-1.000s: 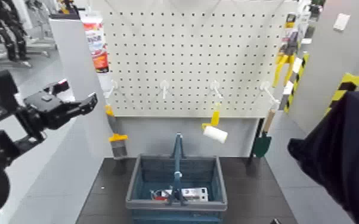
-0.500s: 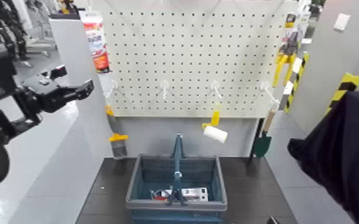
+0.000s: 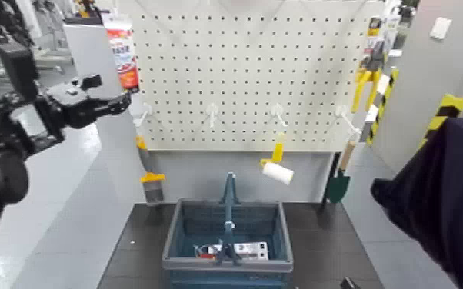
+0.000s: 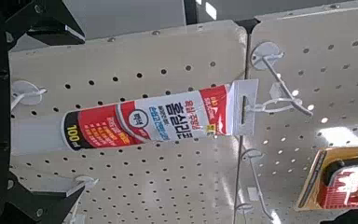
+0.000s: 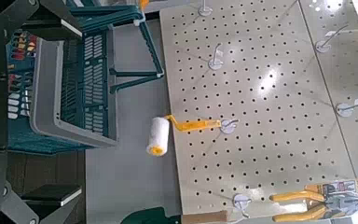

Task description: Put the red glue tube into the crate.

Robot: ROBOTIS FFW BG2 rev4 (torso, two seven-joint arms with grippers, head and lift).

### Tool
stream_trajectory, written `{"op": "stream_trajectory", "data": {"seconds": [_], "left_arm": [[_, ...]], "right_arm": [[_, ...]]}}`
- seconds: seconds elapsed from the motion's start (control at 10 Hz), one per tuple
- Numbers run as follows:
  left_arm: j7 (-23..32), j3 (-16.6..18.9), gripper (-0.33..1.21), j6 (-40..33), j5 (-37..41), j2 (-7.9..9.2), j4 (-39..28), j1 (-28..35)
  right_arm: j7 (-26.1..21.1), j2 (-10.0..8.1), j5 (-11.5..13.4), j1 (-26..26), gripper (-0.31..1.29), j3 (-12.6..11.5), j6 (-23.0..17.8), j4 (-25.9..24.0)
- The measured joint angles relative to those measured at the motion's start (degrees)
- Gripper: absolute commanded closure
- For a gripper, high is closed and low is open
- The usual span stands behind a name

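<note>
The red glue tube (image 3: 124, 55) hangs on a hook at the top left corner of the white pegboard (image 3: 258, 77), white with a red-orange label. My left gripper (image 3: 111, 92) is raised beside the tube's lower end, open and holding nothing. In the left wrist view the tube (image 4: 154, 117) lies straight ahead between the spread fingers of the left gripper (image 4: 37, 107). The crate (image 3: 174, 230), dark blue-grey with a central upright handle, stands on the dark table under the board. My right gripper (image 5: 33, 112) waits away from the board, fingers spread, facing the crate (image 5: 70, 84).
On the pegboard hang a white paint roller with a yellow handle (image 3: 278, 171), a yellow-handled brush (image 3: 151, 184), a green trowel (image 3: 338, 184) and yellow-handled pliers (image 3: 365, 84). Small items (image 3: 238, 250) lie inside the crate. A dark bulk (image 3: 442, 200) fills the right edge.
My left arm has moved in level, bringing the open gripper from just left of the board up to the tube's lower end. Nothing else has moved.
</note>
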Motion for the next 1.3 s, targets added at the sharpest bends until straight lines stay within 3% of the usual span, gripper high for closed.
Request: {"op": "stream_trajectory", "data": {"seconds": [0.5,0.6,0.7,0.9,1.3], "left_arm": [[-1.6,-4.6,0.26,-1.4,0.7,0.75,3.8,-5.1],[-1.7,-5.2,0.47,-1.7,0.8,0.79,4.2,-5.6],[-1.7,-5.5,0.78,-1.9,0.8,0.8,4.2,-5.7],[-1.6,-5.7,1.15,-2.1,0.9,0.8,3.8,-5.9],[0.1,-6.3,1.18,-1.2,0.5,0.81,2.6,-6.4]], "right_arm": [[0.7,0.05,0.0,-0.5,0.14,0.2,0.5,0.3],[0.7,0.02,-0.1,-0.6,0.14,0.2,0.5,0.3],[0.7,-0.01,-0.2,-0.6,0.14,0.2,0.5,0.3],[0.7,-0.02,-0.4,-0.6,0.14,0.1,0.5,0.4],[0.7,-0.06,-0.6,-0.6,0.14,-0.1,0.5,0.4]]}}
